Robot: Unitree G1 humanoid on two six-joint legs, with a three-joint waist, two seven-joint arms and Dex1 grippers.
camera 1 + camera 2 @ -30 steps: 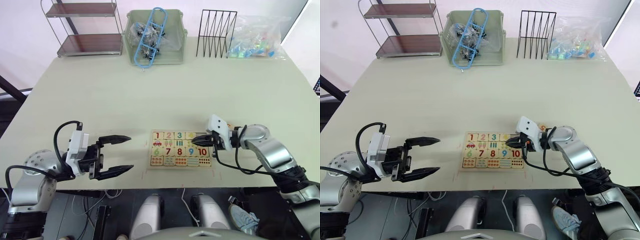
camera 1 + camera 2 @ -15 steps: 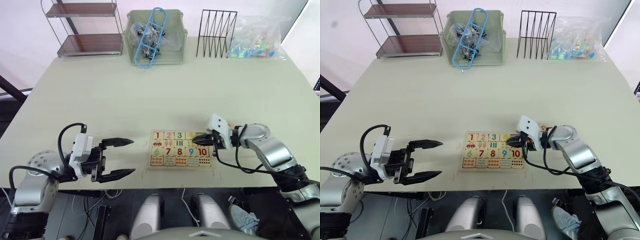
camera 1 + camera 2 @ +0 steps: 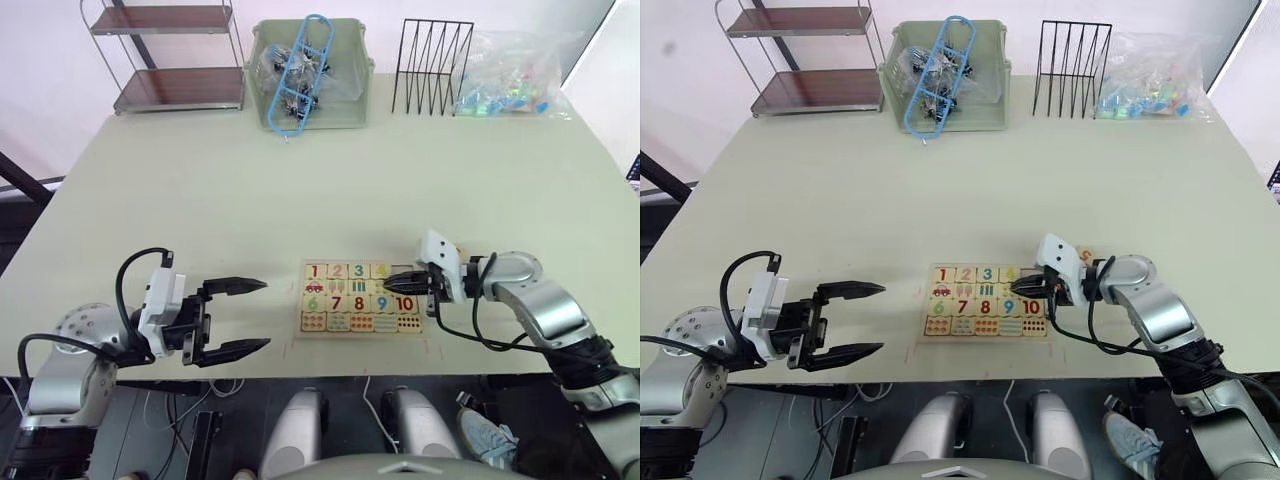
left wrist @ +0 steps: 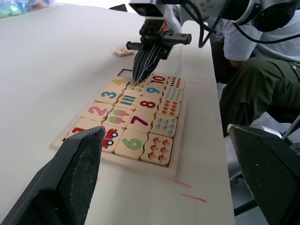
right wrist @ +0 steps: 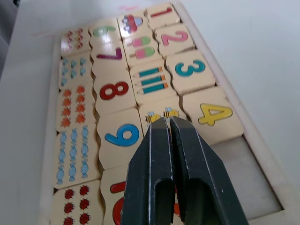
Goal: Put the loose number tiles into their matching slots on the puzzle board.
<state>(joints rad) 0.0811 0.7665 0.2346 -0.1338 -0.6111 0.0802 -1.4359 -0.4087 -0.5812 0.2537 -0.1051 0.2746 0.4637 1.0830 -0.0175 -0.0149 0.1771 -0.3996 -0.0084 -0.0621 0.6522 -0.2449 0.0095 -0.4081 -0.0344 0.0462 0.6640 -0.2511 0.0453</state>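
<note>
Meanwhile, eye views: little change. Right gripper (image 3: 392, 279) stays low over puzzle board (image 3: 301, 297) right end, fingers together, empty. Left gripper (image 3: 266, 314) idle well left of board, fingers apart.
Left wrist view: loose tile (image 4: 124, 51) on table just beyond board.
Right wrist view: tips above bee tile beside 4 tile (image 5: 213, 115); fifth slot (image 5: 246, 157) bare, so one placement likely remains.

On the puzzle board (image 5: 262, 140) I read tiles 1 (image 5: 161, 12), 2 (image 5: 174, 37), 3 (image 5: 191, 68), 4 (image 5: 214, 114) along one row; 6 (image 5: 103, 31), 7 (image 5: 110, 54), 8 (image 5: 114, 90), 9 (image 5: 121, 134) in another; 10 (image 4: 157, 79) beside 9.
</note>
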